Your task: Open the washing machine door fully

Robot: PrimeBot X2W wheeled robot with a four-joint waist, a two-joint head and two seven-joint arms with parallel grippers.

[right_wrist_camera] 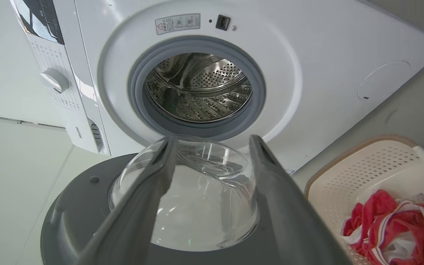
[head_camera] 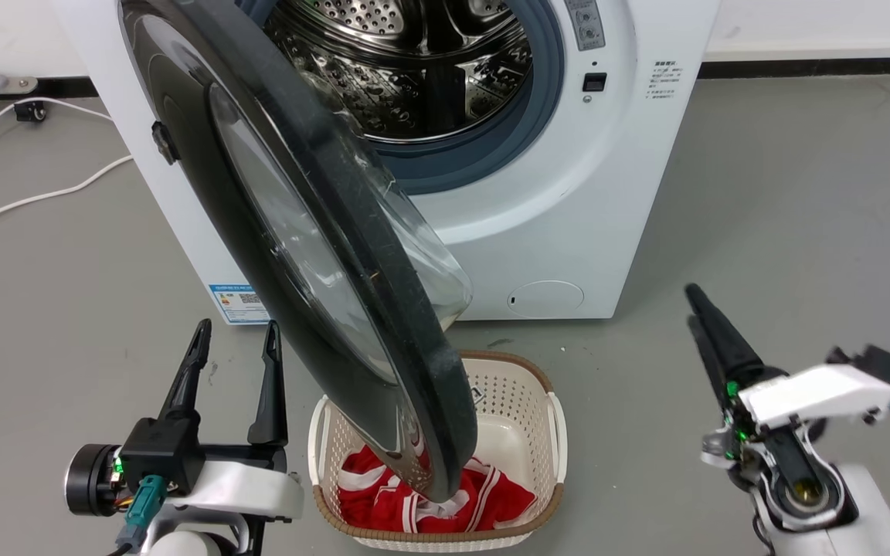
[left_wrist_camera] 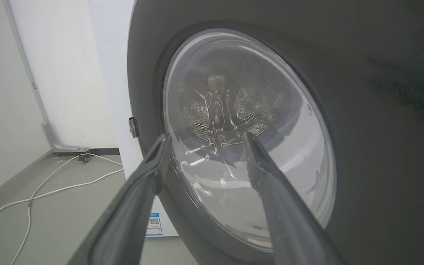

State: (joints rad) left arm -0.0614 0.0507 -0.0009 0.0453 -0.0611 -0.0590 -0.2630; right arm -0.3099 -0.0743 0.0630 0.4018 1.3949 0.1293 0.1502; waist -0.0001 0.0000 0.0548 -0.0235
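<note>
Standing perhaps half-open, the glossy washing machine door [head_camera: 337, 232] bulges clear glass.

A red-and-white garment [head_camera: 371, 494] lies in the cream perforated basket [head_camera: 518, 386].

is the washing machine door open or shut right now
Open. The washing machine door stands swung out from the front, steel drum exposed, its free edge over the laundry basket. Fully open: cannot tell.
</note>
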